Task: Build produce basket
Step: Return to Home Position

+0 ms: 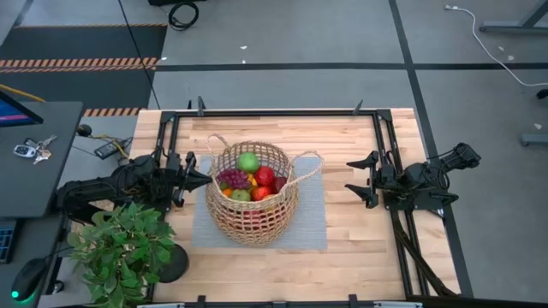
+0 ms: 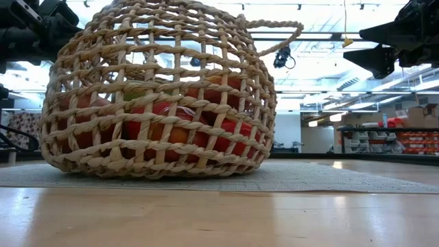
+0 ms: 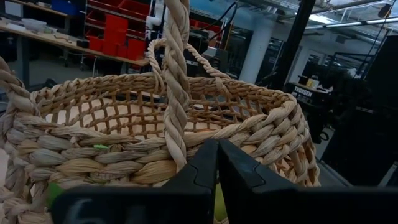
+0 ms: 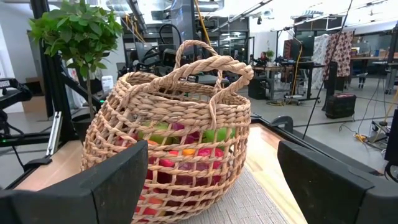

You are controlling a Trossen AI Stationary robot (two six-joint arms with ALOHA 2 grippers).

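The tan wicker basket (image 1: 253,214) stands on a grey mat (image 1: 310,221) at mid-table, its bottom on the mat. It holds the produce: a green apple (image 1: 248,161), purple grapes (image 1: 232,178), a red apple (image 1: 265,175) and other red, orange and green pieces. My left gripper (image 1: 205,180) is shut, with its tips at the basket's left rim (image 3: 124,158), beside the foot of a loop handle (image 3: 176,81). My right gripper (image 1: 353,177) is open and empty to the right of the basket, off the mat, facing the basket (image 4: 168,149). My left gripper comes level from the table's left side, and its shut fingertips (image 3: 208,163) stand right against the basket's woven rim next to the handle's foot (image 3: 179,155). The handle rope lies beside the fingers, not between them. I cannot tell whether they touch the rim.
A potted green plant (image 1: 120,248) stands at the table's near left corner, close to my left arm. Black frame rails (image 1: 390,145) run along the table's edges. Bare wood lies in front of the mat and to its right.
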